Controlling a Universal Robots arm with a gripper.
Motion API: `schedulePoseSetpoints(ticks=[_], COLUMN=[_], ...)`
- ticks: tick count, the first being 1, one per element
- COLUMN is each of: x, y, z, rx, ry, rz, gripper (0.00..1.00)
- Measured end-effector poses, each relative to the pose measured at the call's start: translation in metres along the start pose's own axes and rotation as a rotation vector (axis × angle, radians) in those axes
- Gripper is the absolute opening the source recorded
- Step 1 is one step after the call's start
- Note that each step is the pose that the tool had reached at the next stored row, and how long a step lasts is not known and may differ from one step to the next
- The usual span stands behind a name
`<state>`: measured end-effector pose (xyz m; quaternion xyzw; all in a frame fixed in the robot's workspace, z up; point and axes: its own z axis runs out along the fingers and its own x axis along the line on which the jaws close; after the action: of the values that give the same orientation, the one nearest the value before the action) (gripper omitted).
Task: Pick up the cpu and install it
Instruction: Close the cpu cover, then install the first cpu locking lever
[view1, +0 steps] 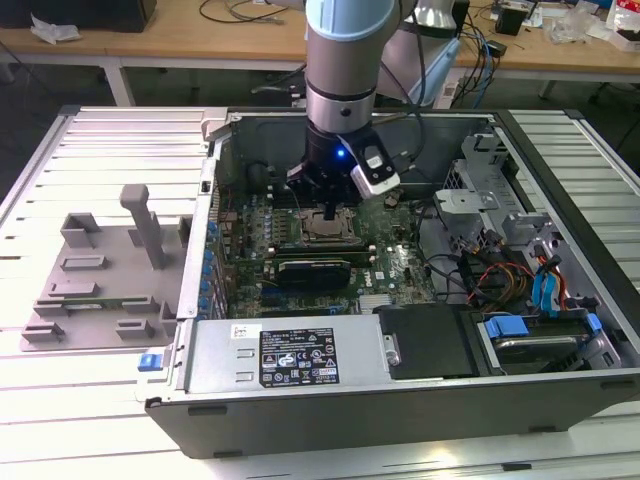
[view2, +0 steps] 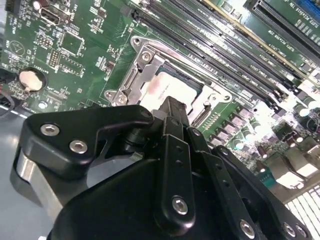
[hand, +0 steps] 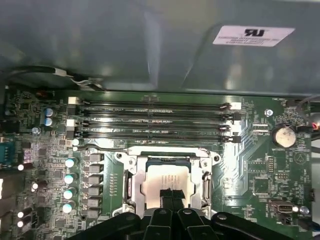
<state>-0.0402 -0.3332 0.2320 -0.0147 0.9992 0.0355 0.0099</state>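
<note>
The cpu (hand: 159, 181), a flat square chip with a silvery top, lies inside the metal socket frame (hand: 131, 186) on the green motherboard (hand: 250, 165). It shows in the second wrist view too, cpu (view2: 167, 89), and in the exterior view as the cpu (view1: 322, 233) in the middle of the open computer case. My gripper (hand: 171, 196) hangs straight over it, shut, with its black fingertips pressed together at or just above the chip's top near one edge. In the second wrist view the gripper (view2: 173, 106) hides part of the chip. Nothing is held between the fingers.
Several long memory slots (hand: 150, 120) run beside the socket. The case wall (view1: 215, 150) rings the board, with the power supply (view1: 290, 355) in front and a drive bay with blue tabs (view1: 540, 330) at the exterior view's right. A grey plastic tray (view1: 100, 270) lies outside the case at the left.
</note>
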Motion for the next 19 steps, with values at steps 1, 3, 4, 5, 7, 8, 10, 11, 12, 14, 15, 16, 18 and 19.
schedulePoseSetpoints(ticks=[1, 3, 4, 5, 7, 8, 10, 11, 12, 14, 15, 16, 18, 19], x=[-0.0002, -0.0002, -0.0002, -0.0003, -0.0003, -0.0003, -0.0003, -0.0003, -0.0003, -0.0003, -0.0003, -0.0003, -0.0003, -0.0003], y=[0.0007, 0.0007, 0.0007, 0.0007, 0.0008, 0.0008, 0.0008, 0.0008, 0.0008, 0.0008, 0.0008, 0.0008, 0.0008, 0.0009], z=[-0.0093, -0.0096, -0.0098, -0.0101, -0.0104, -0.0106, -0.0109, -0.0111, -0.0113, -0.0115, -0.0116, -0.0117, -0.0125, -0.0132], rx=[0.0000, 0.0000, 0.0000, 0.0000, 0.0000, 0.0000, 0.0001, 0.0000, 0.0000, 0.0000, 0.0001, 0.0001, 0.0005, 0.0003], ry=[0.0001, 0.0001, 0.0000, 0.0000, 0.0000, 0.0000, 0.0000, 0.0000, 0.0000, 0.0000, 0.0000, 0.0001, 0.0003, 0.0002], rz=[0.000, 0.000, 0.000, 0.000, 0.000, 0.000, 0.000, 0.000, 0.000, 0.000, 0.000, 0.000, 0.000, 0.000], gripper=[0.11, 0.11, 0.11, 0.11, 0.11, 0.11, 0.11, 0.11, 0.11, 0.11, 0.11, 0.11, 0.11, 0.11])
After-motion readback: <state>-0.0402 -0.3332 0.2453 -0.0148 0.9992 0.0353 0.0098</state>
